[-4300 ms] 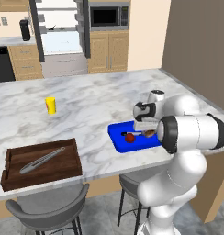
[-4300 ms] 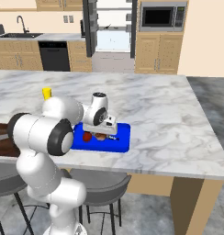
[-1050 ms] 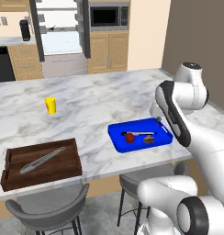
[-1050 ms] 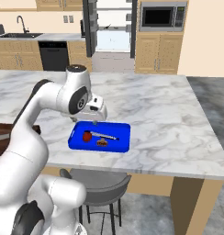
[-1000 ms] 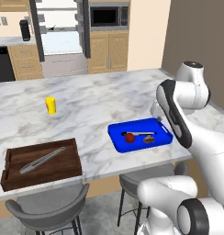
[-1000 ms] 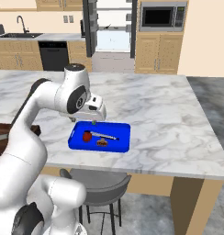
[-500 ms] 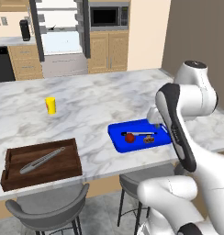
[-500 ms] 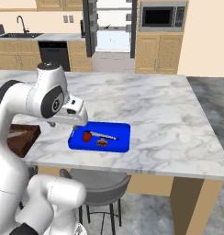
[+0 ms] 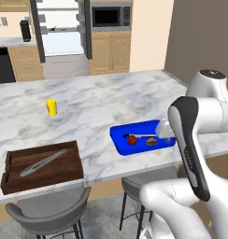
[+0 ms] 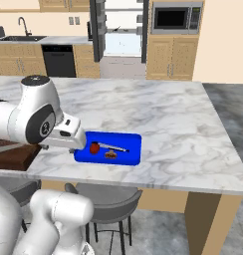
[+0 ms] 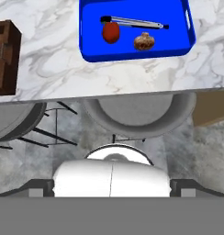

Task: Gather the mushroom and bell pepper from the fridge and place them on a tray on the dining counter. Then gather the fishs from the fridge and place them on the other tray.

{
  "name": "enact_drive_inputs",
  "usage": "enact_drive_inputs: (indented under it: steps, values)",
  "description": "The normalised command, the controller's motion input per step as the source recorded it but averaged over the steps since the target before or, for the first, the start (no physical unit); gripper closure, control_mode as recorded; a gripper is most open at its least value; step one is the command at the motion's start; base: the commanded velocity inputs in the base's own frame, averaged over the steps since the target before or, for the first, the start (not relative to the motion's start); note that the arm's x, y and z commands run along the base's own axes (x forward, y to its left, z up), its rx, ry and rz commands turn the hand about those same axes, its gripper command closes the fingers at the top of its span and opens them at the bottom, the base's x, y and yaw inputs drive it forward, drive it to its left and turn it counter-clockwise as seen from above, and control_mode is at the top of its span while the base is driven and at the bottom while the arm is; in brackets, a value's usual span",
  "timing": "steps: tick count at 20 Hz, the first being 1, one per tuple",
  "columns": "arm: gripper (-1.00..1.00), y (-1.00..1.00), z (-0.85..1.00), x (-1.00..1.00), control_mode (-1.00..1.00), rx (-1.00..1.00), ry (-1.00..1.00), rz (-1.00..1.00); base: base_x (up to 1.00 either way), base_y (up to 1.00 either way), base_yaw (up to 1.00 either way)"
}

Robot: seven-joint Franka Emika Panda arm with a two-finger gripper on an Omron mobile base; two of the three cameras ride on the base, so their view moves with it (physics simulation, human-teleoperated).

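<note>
Swinging back from the counter, the arm has pulled its hand in toward its own body and well away from the blue tray point(image 9: 119, 138), where seconds ago it hung right over the food. The claw's fingertips cannot be made out from the left base camera; the fingers are spread as wide as they go, and nothing is gripped or touched.

On the dining counter point(image 9: 102, 100) the blue tray sits near the front edge, and in it lie the red bell pepper point(image 9: 131, 139) and, just beside it, the little brown mushroom point(image 9: 152, 142). Behind them, toward the tray's back rim, lies a slim silvery pair of tongs point(image 9: 140, 136). From the hand camera, the bell pepper point(image 11: 111, 32) and mushroom point(image 11: 144, 41) sit side by side, apart, with the tongs point(image 11: 134, 21) stretched above them.

Over to the left, the dark brown wooden tray point(image 9: 13, 179) carries another pair of tongs point(image 9: 42, 162) lying diagonally. A small yellow cup point(image 9: 51, 107) stands alone farther back. Across the kitchen, the fridge point(image 9: 62, 33) stands open.
</note>
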Motion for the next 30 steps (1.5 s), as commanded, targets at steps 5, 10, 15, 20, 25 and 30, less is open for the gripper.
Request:
enact_drive_inputs:
  steps: [5, 10, 15, 20, 25, 30]
  values:
    - [-1.00, 0.05, 0.00, -0.26, -1.00, 0.00, -0.01, 0.03, 0.00, 0.00, 0.00]
    - [-1.00, 0.08, 0.00, -0.04, -1.00, 0.00, -0.14, 0.08, 0.00, 0.00, 0.00]
    - [-1.00, 0.18, 0.00, -0.15, -1.00, 0.00, -0.05, 0.03, 0.00, 0.00, 0.00]
    - [-1.00, 0.00, 0.00, -0.10, -1.00, 0.00, 0.00, -0.01, 0.00, 0.00, 0.00]
    - [-1.00, 0.00, 0.00, 0.00, 1.00, 0.00, 0.00, 0.00, -0.42, -0.59, -0.03]
    - [-1.00, 0.00, 0.00, 0.00, 1.00, 0.00, 0.00, 0.00, 0.03, -1.00, -0.02]
